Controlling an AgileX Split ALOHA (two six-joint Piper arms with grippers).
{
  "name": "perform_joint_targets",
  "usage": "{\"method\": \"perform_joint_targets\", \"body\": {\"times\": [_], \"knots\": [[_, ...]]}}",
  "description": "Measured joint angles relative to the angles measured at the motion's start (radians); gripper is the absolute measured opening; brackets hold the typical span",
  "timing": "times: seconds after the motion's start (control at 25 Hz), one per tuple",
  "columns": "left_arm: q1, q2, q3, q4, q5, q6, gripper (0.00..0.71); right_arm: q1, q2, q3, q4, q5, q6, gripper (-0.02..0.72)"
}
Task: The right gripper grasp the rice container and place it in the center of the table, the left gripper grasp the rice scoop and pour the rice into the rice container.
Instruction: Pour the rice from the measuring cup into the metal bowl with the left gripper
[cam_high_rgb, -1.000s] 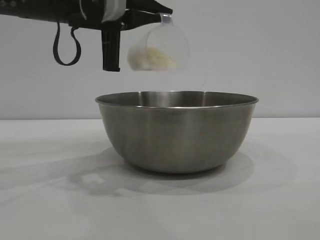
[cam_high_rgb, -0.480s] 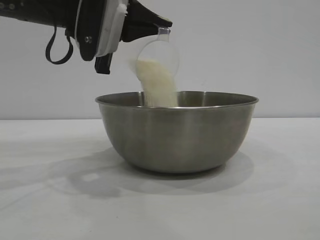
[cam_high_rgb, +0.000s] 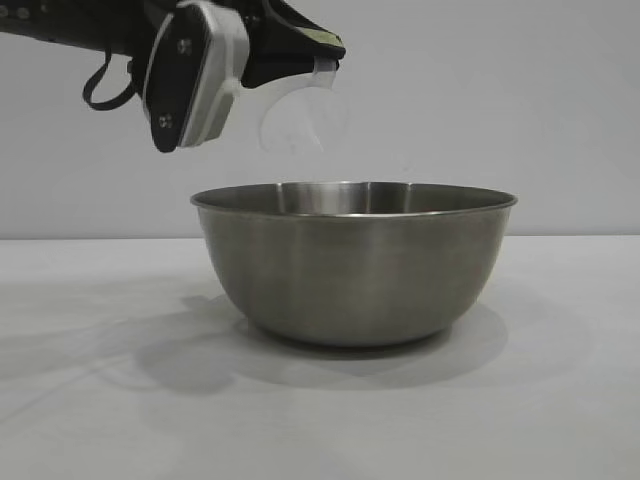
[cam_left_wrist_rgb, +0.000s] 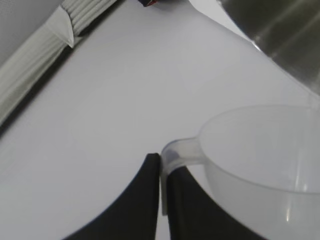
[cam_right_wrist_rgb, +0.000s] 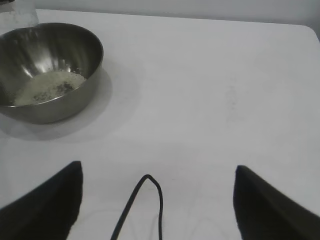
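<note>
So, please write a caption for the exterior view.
Left gripper tips the emptied rice scoop above the rice container.

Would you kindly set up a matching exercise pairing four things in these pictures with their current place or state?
Things:
1. rice scoop
2. rice
3. rice container
4. right tool

States:
A. open, over bare table, apart from the bowl
B. standing on the white table
C. tipped and empty, handle pinched by the left tool
D. lying in the bowl's bottom

Pairs: 1-C, 2-D, 3-B, 4-A
</note>
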Motion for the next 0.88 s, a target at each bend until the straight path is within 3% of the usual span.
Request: {"method": "perform_joint_targets", "body": {"times": [0.6, 0.88], "knots": [[0.000, 0.000, -0.006, 0.025, -0.020, -0.005, 0.000, 0.000, 0.000, 0.000, 0.000, 0.000, 0.000, 0.574], [0.000, 0.000, -0.006, 0.016, -0.020, -0.375, 0.000, 0.000, 0.000, 0.000, 0.000, 0.000, 0.000, 0.574]]}}
